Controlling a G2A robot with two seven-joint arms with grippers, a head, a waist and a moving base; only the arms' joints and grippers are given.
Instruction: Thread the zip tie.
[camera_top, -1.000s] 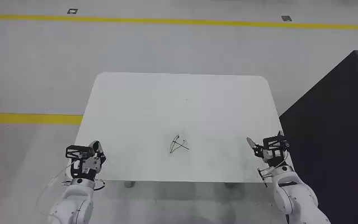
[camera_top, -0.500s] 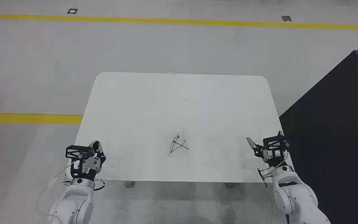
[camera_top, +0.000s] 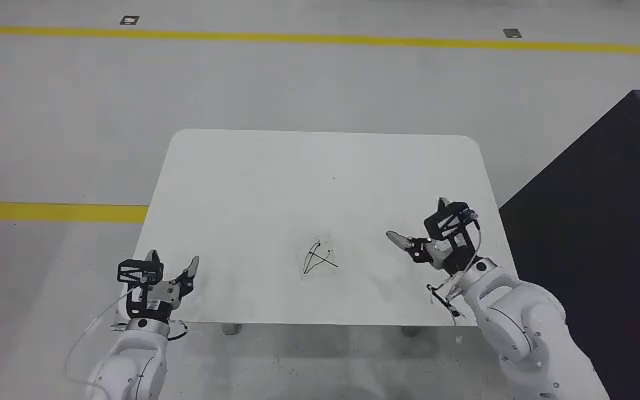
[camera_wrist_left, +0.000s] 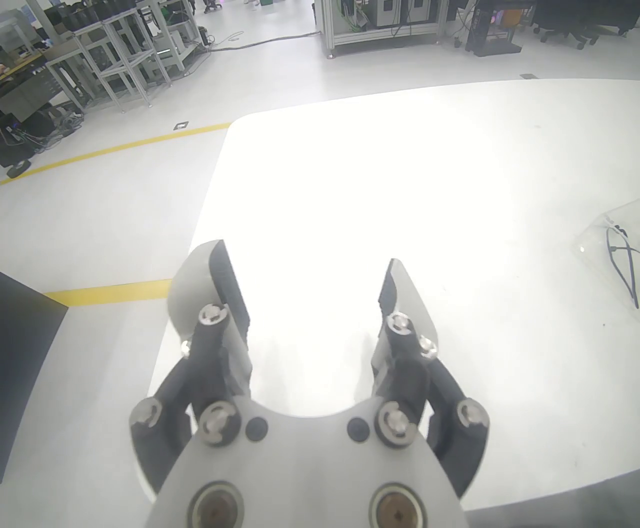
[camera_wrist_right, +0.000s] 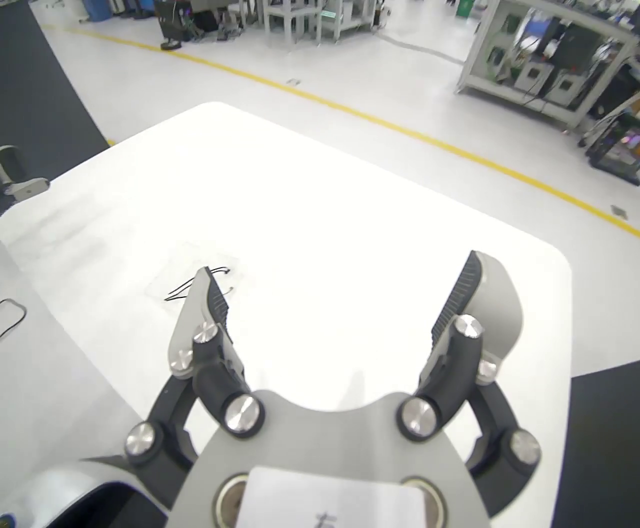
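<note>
The left tool (camera_top: 172, 266) (camera_wrist_left: 306, 260) hovers over the surface's near corner at 7 o'clock. Its jaws stand apart with nothing between them, and each finger is a curved pale metal shell faced with a ribbed black pad (camera_wrist_left: 231, 285) on black linkages fixed with bright screws. The right tool (camera_top: 415, 225) (camera_wrist_right: 340, 265) is built the same way. It is spread wide and empty, with its finely ridged pads (camera_wrist_right: 456, 295) facing each other. The surface (camera_top: 300, 170) (camera_wrist_left: 400, 175) (camera_wrist_right: 325, 200) is a smooth, matte white slab with rounded corners. The zip tie (camera_top: 318, 258) (camera_wrist_left: 614, 246) (camera_wrist_right: 181, 291) is a thin black strip bent into a loose crossed loop. It lies flat just toward 6 o'clock from the surface's middle, and in the left wrist view it seems to lie on or in a clear, glossy film (camera_wrist_left: 592, 240). A second ago the left tool's fingers were drawn close together, and now they are parted. The right arm has swung in from the near edge at 4 o'clock toward the middle. Its tool was already open then. The zip tie has not shifted. In the top view the zip tie lies at about 3 o'clock from the left tool and well apart from it. It lies between 8 and 9 o'clock from the right tool, nearer but not touching. In the right wrist view one fingertip overlaps the loop's end. A yellow floor line (camera_top: 300, 38) runs beyond the far edge at 12 o'clock.
</note>
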